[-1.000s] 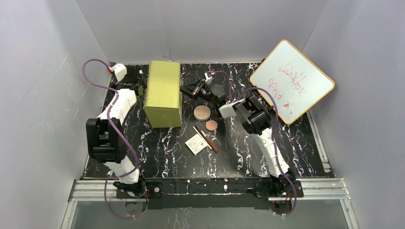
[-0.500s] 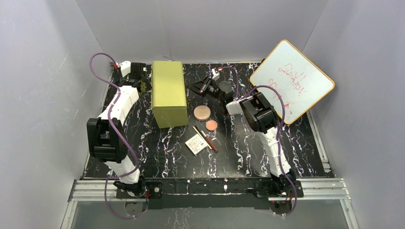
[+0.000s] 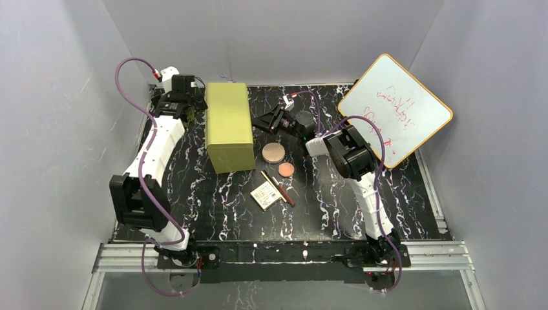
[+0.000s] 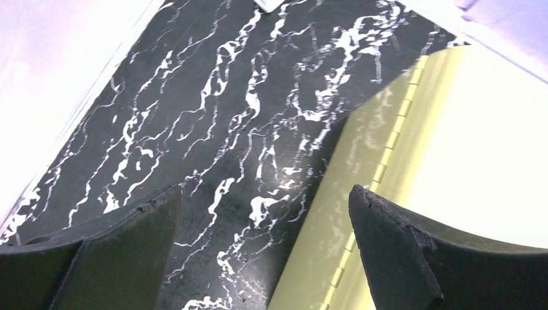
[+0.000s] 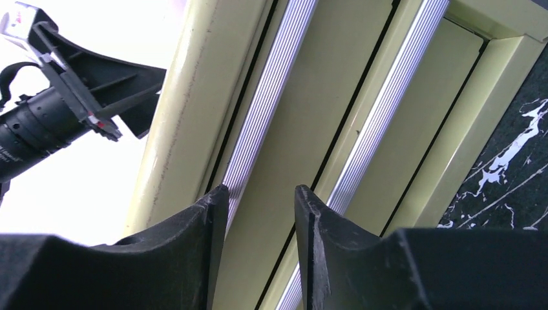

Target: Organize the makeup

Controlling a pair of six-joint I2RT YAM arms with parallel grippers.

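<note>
Left gripper [image 4: 265, 258]: jaws spread wide and holding nothing, with one finger over the black marbled tabletop [image 4: 213, 129] and the other over the edge of the olive-green drawer box [image 4: 465, 148]. Right gripper [image 5: 262, 245]: jaws about half open with nothing clamped, pointed at the box's drawer side, where ribbed silver strips run along the fronts. Whether the fingertips touch that face cannot be told. In the top view the left gripper sits at the far left corner of the box and the right gripper just beside its right face, near the far end. All the makeup lies loose on the tabletop to the right of the box's near end, apart from both grippers. The larger pinkish-tan disc [image 3: 273, 153] is nearest the right gripper, and the smaller disc [image 3: 286, 170] lies just beside it on the near side. The thin gold pencil [image 3: 269, 181] and dark red pencil [image 3: 284, 193] lie side by side on a slant, and the cream printed palette [image 3: 266, 195] lies against them. An orange-framed whiteboard [image 3: 395, 110] leans at the far right, well apart.
</note>
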